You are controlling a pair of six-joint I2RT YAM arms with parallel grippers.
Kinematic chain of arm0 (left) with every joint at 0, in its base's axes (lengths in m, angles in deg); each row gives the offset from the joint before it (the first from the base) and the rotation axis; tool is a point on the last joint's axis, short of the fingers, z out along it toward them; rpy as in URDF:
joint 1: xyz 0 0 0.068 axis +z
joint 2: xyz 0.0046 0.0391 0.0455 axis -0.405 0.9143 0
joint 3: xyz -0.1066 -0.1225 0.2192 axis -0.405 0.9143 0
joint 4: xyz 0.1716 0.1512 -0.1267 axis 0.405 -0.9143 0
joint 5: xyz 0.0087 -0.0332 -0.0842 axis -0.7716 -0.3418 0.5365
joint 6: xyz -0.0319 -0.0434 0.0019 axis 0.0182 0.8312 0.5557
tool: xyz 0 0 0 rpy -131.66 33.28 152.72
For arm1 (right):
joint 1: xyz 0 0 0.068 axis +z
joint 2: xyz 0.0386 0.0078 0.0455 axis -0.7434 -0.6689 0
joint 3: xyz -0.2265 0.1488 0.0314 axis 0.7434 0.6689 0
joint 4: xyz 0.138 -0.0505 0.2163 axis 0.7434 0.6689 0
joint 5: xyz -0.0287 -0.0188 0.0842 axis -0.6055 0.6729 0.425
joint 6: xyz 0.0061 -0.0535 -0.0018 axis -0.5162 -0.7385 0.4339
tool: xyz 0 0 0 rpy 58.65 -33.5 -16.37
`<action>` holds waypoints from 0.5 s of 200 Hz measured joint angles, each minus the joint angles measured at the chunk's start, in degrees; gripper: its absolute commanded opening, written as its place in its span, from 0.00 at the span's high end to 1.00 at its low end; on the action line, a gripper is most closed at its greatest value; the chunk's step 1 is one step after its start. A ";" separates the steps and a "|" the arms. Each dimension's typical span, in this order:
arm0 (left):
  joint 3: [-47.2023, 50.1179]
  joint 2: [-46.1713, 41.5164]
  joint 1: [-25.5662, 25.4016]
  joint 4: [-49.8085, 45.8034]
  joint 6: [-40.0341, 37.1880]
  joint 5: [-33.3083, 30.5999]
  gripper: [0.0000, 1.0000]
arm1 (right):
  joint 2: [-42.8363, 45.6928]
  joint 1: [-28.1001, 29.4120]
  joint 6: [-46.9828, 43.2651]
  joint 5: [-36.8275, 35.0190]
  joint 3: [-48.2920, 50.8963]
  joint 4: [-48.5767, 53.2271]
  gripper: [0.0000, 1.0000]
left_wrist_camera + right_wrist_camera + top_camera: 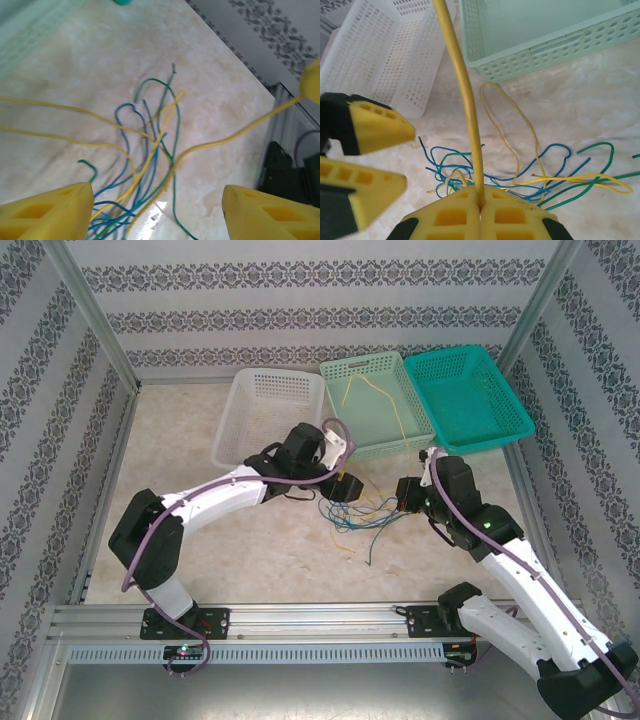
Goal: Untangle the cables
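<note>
**Right gripper pinches a yellow cable; left moves, still open, over the heap**

On the overhead camera, the cables [362, 515] lie in a loose heap on the table [250, 550] just in front of the pale green basket [365, 365]. One yellow cable [392, 410] climbs over that basket's near wall and into it. Both arms reach forward with bent elbows and meet in front of the basket. The left gripper [347, 487] is off its near left corner and the right gripper [408, 492] off its near right corner, with the heap between them.

On the left wrist camera, I see the left gripper [157, 212] with its jaws wide apart and nothing clamped. It tilts down over crossed blue, green and yellow strands, still too high, I judge, to pick one out.

On the right wrist camera, the right gripper [480, 207] is pressed together on the yellow cable [462, 85], which rises straight from the jaws toward the basket [535, 45]. I read this grip as an anchor: held up, that strand stands off the others, so they can be drawn away. The left gripper [407, 156] is on the move, open but closing, off the basket's left corner.
</note>
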 measured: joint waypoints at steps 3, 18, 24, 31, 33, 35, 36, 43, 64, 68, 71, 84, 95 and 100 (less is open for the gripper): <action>-0.07 0.26 -0.26 0.04 -0.20 0.35 0.32 | -0.02 0.00 0.00 0.22 0.00 -0.04 1.00; -0.68 1.95 -1.97 -0.04 -1.64 1.70 0.31 | -0.42 0.00 0.26 1.46 -0.09 -0.35 1.00; -1.03 2.69 -2.73 -0.15 -2.45 2.23 0.32 | -0.74 0.00 0.42 1.99 -0.20 -0.39 1.00; -1.53 3.41 -3.39 -0.46 -3.19 2.75 0.32 | -1.22 0.00 0.48 2.54 -0.44 -0.39 1.00; -1.73 3.65 -3.58 -0.57 -3.48 2.91 0.32 | -1.42 0.00 0.50 2.73 -0.52 -0.39 1.00; -1.86 3.78 -3.72 -0.66 -3.69 2.99 0.32 | -1.55 0.00 0.52 2.84 -0.61 -0.39 1.00; -1.92 3.85 -3.78 -0.72 -3.78 3.02 0.32 | -1.68 0.00 0.59 2.99 -0.70 -0.37 1.00; -2.60 4.48 -4.28 -1.36 -4.59 3.17 0.33 | -2.21 0.00 0.59 3.58 -1.05 -0.39 1.00; -3.96 5.11 -4.76 -2.73 -6.45 3.15 0.42 | -3.32 0.00 0.61 5.09 -2.10 -0.39 1.00; -4.20 5.14 -4.76 -2.95 -6.62 3.13 0.44 | -3.39 0.00 0.63 5.31 -2.25 -0.39 1.00; -4.37 5.16 -4.76 -3.10 -6.91 3.10 0.45 | -3.43 0.00 0.63 5.46 -2.36 -0.39 1.00; -5.29 5.38 -4.74 -3.45 -7.45 2.95 0.46 | -3.45 -0.15 0.70 6.10 -2.75 -0.44 1.00; -5.97 5.73 -4.76 -3.61 -7.67 2.91 0.50 | -3.39 -0.39 0.85 6.60 -2.89 -0.44 1.00; -6.12 5.86 -4.76 -3.61 -7.65 2.80 0.52 | -3.32 -0.52 0.87 6.75 -2.91 -0.44 1.00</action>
